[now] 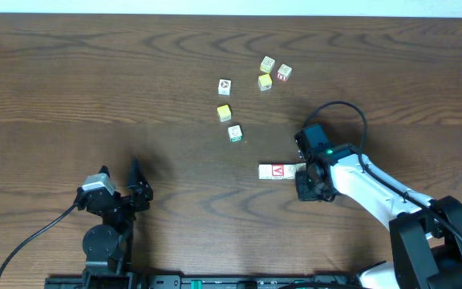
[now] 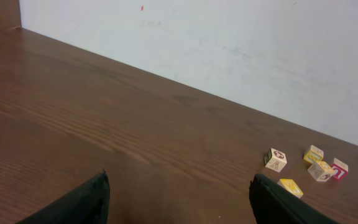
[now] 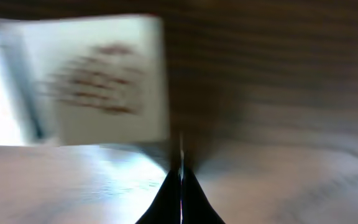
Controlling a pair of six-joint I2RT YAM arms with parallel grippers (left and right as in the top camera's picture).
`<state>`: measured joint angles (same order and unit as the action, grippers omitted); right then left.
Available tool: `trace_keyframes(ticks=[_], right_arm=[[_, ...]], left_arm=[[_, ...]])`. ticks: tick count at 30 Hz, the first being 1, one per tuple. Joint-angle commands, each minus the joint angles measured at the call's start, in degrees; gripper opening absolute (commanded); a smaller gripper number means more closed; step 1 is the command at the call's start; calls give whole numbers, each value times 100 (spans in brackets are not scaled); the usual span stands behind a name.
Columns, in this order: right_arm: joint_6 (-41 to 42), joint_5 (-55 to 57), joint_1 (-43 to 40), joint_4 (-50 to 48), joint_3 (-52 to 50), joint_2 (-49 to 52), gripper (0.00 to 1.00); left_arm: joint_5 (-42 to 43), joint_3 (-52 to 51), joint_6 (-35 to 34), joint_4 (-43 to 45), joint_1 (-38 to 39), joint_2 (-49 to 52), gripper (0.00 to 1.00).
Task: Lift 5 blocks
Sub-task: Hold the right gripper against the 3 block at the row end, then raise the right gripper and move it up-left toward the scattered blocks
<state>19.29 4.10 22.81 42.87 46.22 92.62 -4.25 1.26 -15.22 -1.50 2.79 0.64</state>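
Seven picture blocks on the desk: three near a yellow cube at the far side, a green-trimmed block just beside a second yellow cube, and a row of three with a red-lettered block in the middle at the tips of the right gripper. Right jaws pressed fully together, holding nothing. Left gripper well apart from all blocks, jaws spread wide and empty.

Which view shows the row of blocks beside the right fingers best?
Overhead: the row lies whole and sharp. Right wrist shows part of it close but blurred; left wrist misses it.
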Motion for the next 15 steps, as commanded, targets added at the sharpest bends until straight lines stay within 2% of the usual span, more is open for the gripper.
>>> trace_keyframes(ticks=[1,6,15], right_arm=[[706,723,-63,90,-37,7,1],[758,739,-282,-240,-37,7,1],[-229,0,-310,-1191,-37,7,5]], left_arm=[[-74,-101,-9,-232,-9,-4,72],[-74,-101,-9,-232,-9,-4,72],[-74,-101,-9,-232,-9,-4,72]])
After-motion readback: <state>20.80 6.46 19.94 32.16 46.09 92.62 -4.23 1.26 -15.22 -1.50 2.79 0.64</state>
